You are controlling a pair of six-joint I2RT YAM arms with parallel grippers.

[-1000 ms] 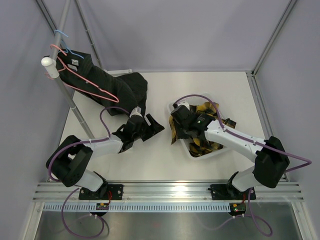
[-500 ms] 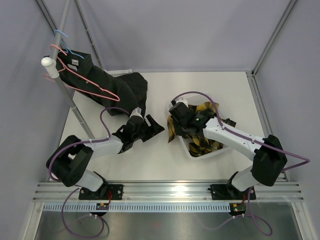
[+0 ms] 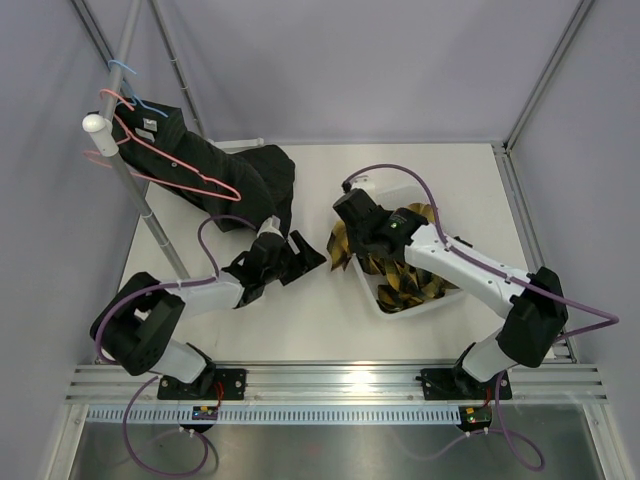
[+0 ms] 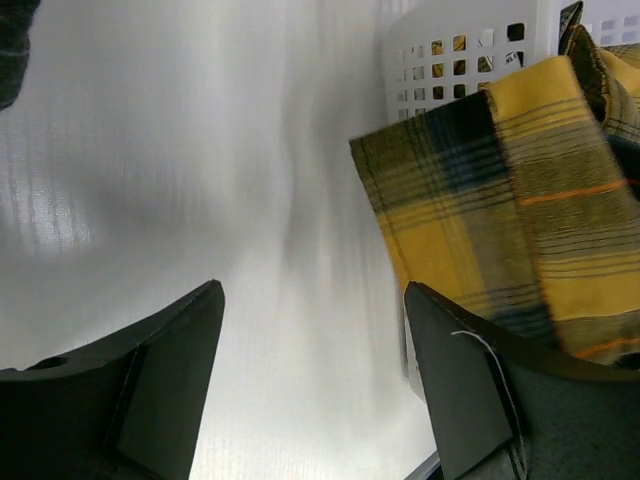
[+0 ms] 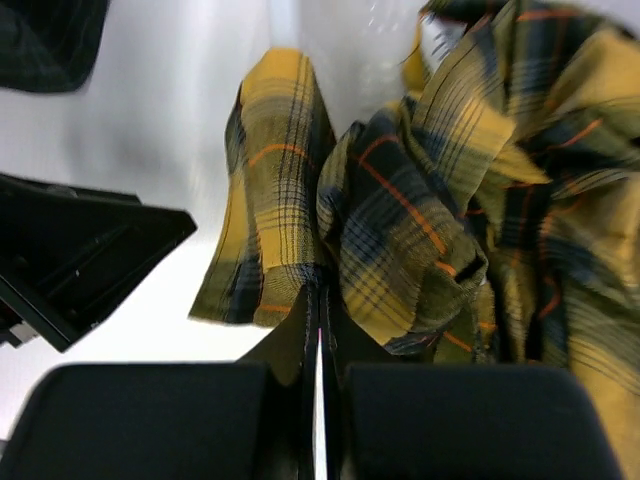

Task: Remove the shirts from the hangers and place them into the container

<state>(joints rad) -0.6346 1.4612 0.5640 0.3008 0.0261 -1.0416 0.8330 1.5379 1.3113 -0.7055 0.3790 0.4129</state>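
Pinching the plaid shirt (image 5: 270, 180) flap overhanging the container (image 4: 450, 60) at its 9 o'clock rim, right gripper (image 5: 318, 295) is clamped on it; best lift clear, then carry toward 3 o'clock; left gripper (image 4: 312, 300) gapes wide, empty.

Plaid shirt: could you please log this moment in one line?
right fingers: shut on plaid shirt | left fingers: open, empty | black shirt: outside basket

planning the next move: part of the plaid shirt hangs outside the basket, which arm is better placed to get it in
Right. The right gripper is shut on the plaid shirt fold hanging outside the white basket. The left gripper is open and empty, nearer the black shirt.
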